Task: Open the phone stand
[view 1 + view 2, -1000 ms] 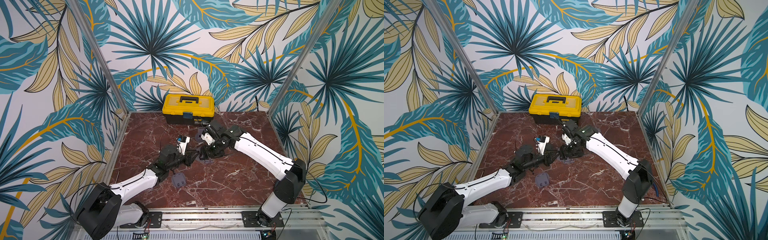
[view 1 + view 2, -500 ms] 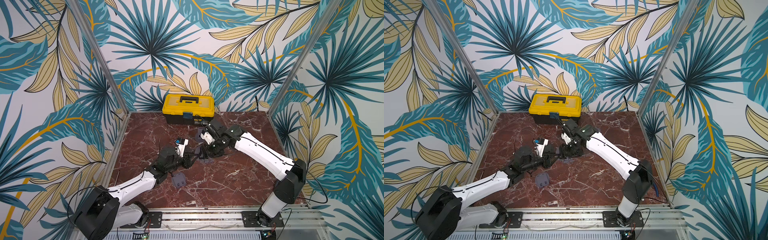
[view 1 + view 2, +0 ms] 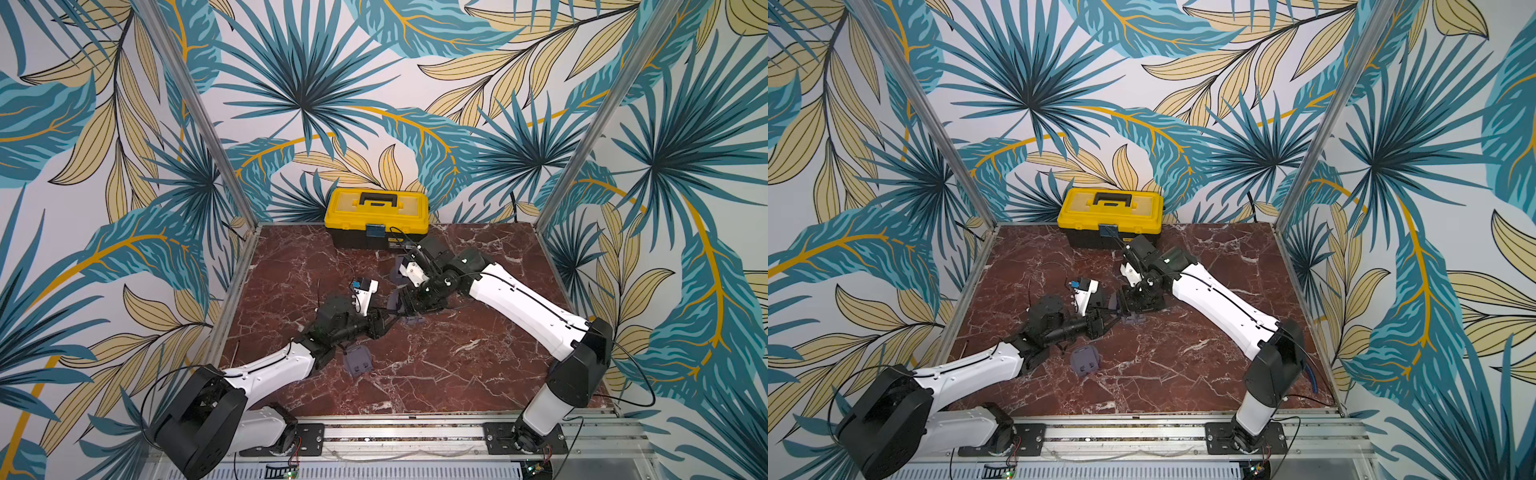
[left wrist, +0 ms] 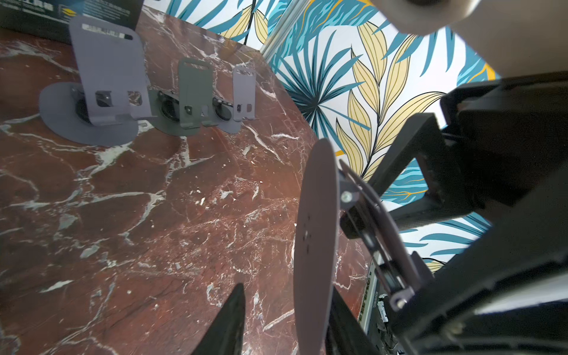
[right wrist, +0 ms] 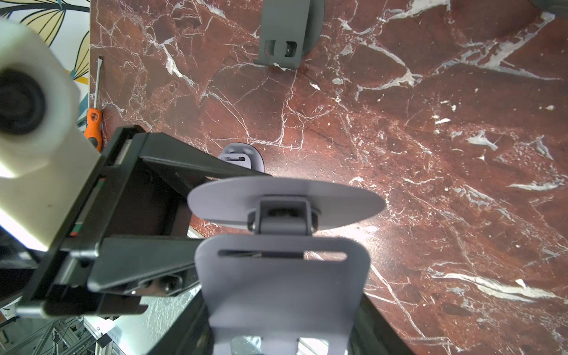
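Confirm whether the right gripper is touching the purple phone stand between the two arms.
Touching. The right wrist view shows the right gripper holding the phone stand, with the stand's back plate wedged between the jaws and no gap on either side.

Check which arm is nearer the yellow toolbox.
Right. The right arm has its wrist just in front of the toolbox; the left arm ends farther toward the front, away from it.

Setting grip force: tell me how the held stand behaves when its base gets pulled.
Probably stiff: the stand has thin, flat, crisp-edged plates. Its base likely swings on the hinge rather than bending. The smooth finish may slip.
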